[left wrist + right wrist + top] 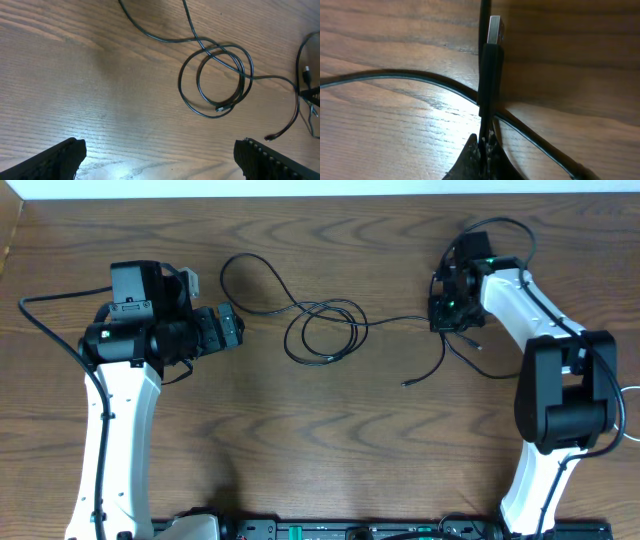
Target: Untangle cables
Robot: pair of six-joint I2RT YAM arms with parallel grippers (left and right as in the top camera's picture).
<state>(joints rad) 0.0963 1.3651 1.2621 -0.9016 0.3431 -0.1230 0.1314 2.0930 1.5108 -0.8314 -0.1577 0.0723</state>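
Note:
A thin black cable (322, 330) lies looped in the middle of the wooden table, with a tail curving to the far left and a small plug end (406, 384) lying loose. The left wrist view shows its coil (216, 80). My right gripper (447, 315) is shut on the black cable just behind its USB plug (493, 31), low over the table. My left gripper (232, 330) is open and empty, left of the coil, with both fingers wide apart (160, 159). A thin white cable is in view at the far right edge.
The table's far edge (320, 198) meets a white wall. Each arm's own thicker black wire loops beside it, one at the left (50, 305) and one at the far right (500, 225).

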